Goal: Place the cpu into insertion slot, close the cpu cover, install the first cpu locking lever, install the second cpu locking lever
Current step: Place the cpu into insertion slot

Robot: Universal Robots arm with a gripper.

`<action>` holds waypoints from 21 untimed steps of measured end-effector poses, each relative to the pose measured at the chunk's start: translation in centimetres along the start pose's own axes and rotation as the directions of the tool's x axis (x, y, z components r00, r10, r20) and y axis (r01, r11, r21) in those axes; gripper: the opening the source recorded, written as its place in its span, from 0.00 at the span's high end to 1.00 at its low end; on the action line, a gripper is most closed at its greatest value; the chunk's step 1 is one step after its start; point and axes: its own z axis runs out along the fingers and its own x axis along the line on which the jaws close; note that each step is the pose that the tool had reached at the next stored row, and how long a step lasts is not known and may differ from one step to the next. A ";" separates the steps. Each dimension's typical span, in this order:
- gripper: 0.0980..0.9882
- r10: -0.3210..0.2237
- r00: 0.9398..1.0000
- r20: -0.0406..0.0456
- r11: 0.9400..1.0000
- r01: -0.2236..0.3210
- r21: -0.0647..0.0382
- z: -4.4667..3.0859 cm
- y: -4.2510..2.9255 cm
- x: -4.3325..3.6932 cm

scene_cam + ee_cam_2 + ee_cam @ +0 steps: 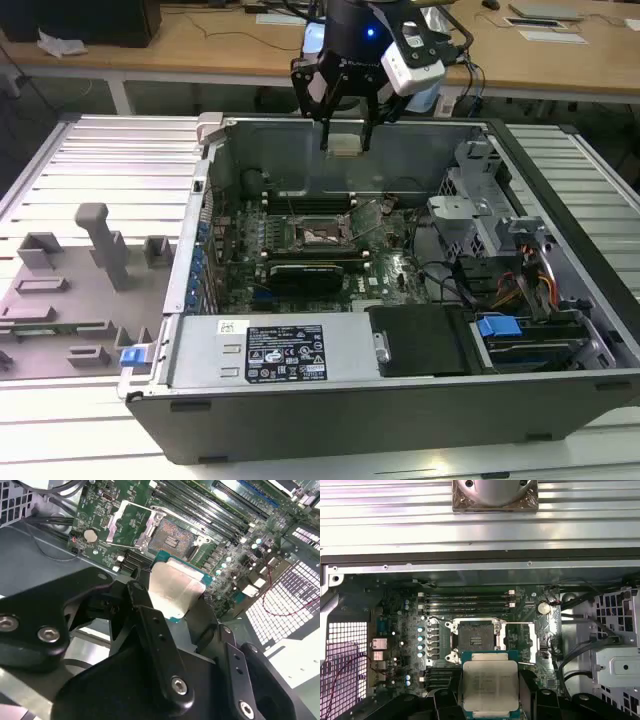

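A slatted metal bench (90, 150) is seen carrying an open computer case (400, 410), which lies directly below the tool. The arm above the tool is cut off at the frame edge in the exterior view. Inside the case, the green motherboard (385, 262) is partly covered by cables and a drive cage on the exterior view's right. A white and black label (285, 352) is fixed to the case's near cover, on the camera's side of the tool; its writing cannot be read. The insertion slot (474, 636) is seen uncovered beneath the tool, its dark contact field exposed. The cpu cover (520, 640) is swung open and lies beside the slot. The locking levers are thin but can be made out beside the slot.

The tool (346, 143) is held above the motherboard, closed on the cpu (489, 684), which is gripped by two opposite edges with its pale metal face turned up. Those edges are hidden by the black fingers (150, 615), and one end of the chip is cut off in the first wrist view. Faint print is carried on the chip's face but is not legible. The cpu is clear of the slot, touching nothing but the tool.
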 end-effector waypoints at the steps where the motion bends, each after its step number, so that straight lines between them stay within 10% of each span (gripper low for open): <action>1: 0.51 0.000 1.000 0.000 1.000 0.000 0.000 0.00 0.00 0.00; 21: 0.51 0.000 1.000 0.003 1.000 0.000 0.000 1.31 -0.12 0.06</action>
